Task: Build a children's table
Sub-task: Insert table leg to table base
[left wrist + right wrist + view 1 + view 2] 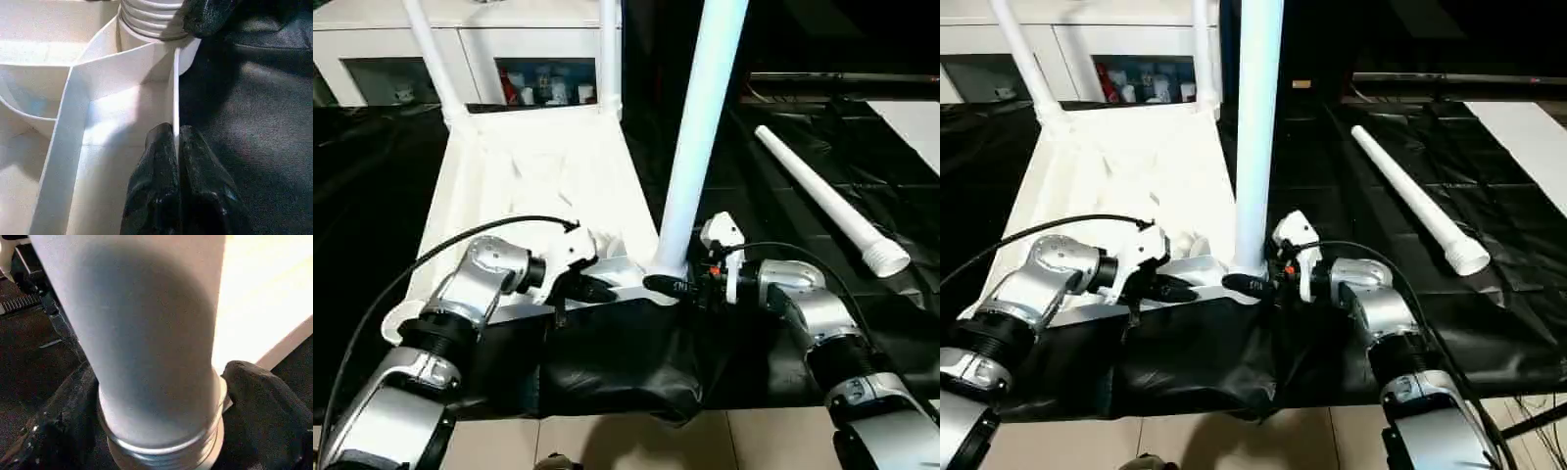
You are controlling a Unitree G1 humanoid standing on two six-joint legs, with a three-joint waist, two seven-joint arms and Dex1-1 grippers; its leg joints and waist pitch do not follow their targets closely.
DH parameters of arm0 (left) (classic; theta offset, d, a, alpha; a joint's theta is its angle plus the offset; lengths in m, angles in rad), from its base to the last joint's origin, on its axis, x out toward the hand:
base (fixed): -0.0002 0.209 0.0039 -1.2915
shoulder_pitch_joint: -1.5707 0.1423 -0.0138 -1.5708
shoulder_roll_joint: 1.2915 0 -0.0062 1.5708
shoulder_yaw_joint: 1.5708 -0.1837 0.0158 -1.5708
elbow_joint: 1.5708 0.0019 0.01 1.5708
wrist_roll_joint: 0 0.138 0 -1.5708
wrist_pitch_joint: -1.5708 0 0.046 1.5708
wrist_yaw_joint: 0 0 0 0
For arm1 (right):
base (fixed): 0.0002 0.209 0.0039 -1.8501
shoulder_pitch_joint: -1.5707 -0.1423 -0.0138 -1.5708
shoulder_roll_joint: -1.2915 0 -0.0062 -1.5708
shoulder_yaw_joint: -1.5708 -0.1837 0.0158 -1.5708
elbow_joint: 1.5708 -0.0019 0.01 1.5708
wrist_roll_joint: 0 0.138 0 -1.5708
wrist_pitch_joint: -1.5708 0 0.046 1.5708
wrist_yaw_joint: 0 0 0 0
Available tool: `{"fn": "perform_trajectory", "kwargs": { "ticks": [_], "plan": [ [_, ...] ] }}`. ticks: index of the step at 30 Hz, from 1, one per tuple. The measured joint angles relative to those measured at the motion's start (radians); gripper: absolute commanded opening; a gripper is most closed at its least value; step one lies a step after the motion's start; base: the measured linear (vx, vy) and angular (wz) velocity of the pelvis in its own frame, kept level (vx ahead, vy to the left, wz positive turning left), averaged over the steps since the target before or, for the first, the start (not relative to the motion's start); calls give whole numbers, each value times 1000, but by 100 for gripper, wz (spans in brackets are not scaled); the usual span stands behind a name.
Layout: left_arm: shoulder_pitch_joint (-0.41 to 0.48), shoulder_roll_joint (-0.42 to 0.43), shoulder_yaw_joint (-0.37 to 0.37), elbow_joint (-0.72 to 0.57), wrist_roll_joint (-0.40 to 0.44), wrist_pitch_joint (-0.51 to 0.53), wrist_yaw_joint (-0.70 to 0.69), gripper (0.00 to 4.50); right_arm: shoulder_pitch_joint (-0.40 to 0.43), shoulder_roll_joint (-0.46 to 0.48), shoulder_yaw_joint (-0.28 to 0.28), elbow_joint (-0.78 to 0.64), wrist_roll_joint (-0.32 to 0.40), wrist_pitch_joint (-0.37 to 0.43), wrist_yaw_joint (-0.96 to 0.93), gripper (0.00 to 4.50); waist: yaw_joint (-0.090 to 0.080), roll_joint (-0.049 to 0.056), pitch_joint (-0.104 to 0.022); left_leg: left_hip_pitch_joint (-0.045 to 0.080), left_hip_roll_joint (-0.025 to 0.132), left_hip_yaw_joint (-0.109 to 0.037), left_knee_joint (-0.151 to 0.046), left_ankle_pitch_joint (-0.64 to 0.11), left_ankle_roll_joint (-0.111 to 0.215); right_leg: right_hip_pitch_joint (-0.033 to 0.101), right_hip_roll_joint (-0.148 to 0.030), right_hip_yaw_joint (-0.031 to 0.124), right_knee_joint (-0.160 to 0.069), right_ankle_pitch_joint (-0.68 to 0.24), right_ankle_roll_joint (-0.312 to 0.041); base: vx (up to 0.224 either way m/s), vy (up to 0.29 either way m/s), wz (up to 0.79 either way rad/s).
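We are pinching the table top's (543, 162) stiff thin rim with the left gripper (177, 147); the right gripper (161, 401), released, is straddling the light, slick leg (700, 137) at its socket.

One upturned white table top (543, 176) — three legs (705, 127) standing in its corner sockets, a fourth leg (832, 201) lying loose on black sheeting (783, 176). Two grippers — left (592, 287), right (671, 286). One glass-doored cabinet (382, 44) behind.

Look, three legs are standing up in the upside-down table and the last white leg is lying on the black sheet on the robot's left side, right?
Almost. The last white leg lies on the black sheet on the robot's right side, not its left, as the left eye view shows. The rest holds: three legs stand up in the upside-down table, the nearest leg at the corner by the robot.
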Motion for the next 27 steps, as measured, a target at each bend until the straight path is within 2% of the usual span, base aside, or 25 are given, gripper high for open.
{"fn": "perform_trajectory", "kwargs": {
  "ticks": [18,27],
  "plan": [
    [31,-15,23,-28,-17,0,6,0,0,6,1,0,-7,-17,-7,399,0,1,0,0,0,0,0,0,0,0,0,0,0,0,0,0,0,0],
    [32,-3,19,-26,-13,-14,1,0,0,-8,19,1,-37,-47,13,399,0,1,0,0,0,0,0,0,0,0,0,0,1,0,0,0,0,0]
  ]
}}
